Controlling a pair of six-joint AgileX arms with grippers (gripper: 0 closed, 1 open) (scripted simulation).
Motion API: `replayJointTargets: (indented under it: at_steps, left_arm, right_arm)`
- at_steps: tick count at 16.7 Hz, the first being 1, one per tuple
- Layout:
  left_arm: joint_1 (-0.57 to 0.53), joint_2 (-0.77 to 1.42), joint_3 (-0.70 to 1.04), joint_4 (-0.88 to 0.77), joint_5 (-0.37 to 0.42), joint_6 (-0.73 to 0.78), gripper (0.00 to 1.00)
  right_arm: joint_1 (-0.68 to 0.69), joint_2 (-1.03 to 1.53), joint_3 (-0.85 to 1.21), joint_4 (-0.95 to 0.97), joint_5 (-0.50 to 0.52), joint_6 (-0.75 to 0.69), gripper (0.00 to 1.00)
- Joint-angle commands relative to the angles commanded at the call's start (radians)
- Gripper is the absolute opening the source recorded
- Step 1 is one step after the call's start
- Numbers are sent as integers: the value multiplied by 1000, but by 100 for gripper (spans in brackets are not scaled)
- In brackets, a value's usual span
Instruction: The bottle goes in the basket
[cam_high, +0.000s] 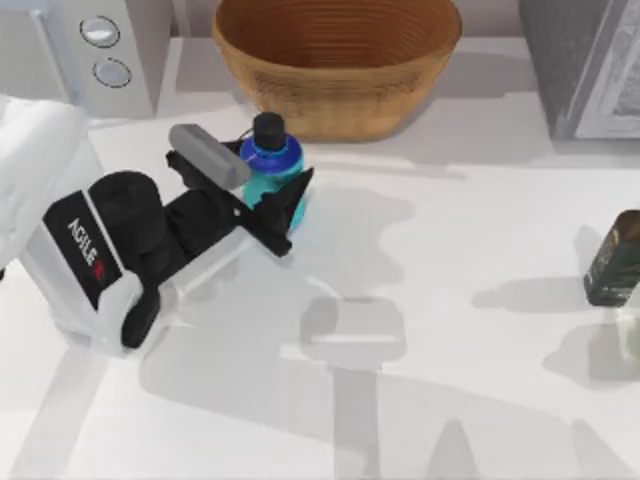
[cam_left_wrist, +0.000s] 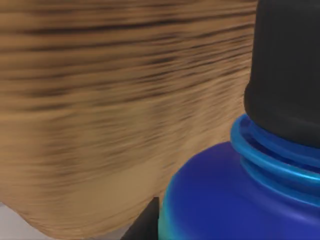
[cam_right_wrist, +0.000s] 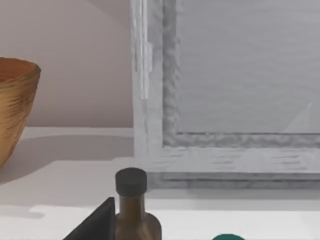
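the bottle (cam_high: 272, 165) stands upright on the white table (cam_high: 440, 330), just in front of the basket (cam_high: 338, 62) at the far middle, its black cap (cam_high: 268, 127) up, blue shoulder over a teal body; no writing can be read on it. the left gripper (cam_high: 283, 205) is pinching the bottle at its teal body, dark fingers on either side of it, low against the table. the left arm reaches in from the near left and lies slanted toward the far right, its white casing bearing the word "agilex" (cam_high: 84, 247) on a black panel. in the left wrist view the bottle's blue shoulder (cam_left_wrist: 225, 200) and black cap (cam_left_wrist: 287, 70) sit very close, with the woven tan wall of the basket (cam_left_wrist: 100, 110) right behind. the basket is open-topped, and what shows of its ribbed inside is bare. at the table's right edge stands a dark olive bottle (cam_high: 612, 258), well apart from the rest. the right wrist view shows that olive bottle's round dark cap (cam_right_wrist: 131, 181), a grey framed panel (cam_right_wrist: 240, 75) behind it, and the basket's side (cam_right_wrist: 15, 105) farther off; whether the right gripper is spread or closed cannot be told.
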Motion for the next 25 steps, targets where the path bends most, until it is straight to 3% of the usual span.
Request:
replayJointTargets:
  at_steps: [9, 14, 20, 25]
  left_arm:
    - [-3, -5, -4, 1, 2, 0, 0]
    - [-11, -157, -139, 7, 58, -15, 0]
    - [134, -481, -340, -27, 123, -2, 0]
    - [255, -639, -470, -135, 231, 6, 0]
  right_arm:
    - [0, 0, 0, 0, 0, 0, 100]
    - [0, 0, 0, 0, 0, 0, 100]
    - [0, 0, 0, 0, 0, 0, 100]
    - [0, 0, 0, 0, 0, 0, 100]
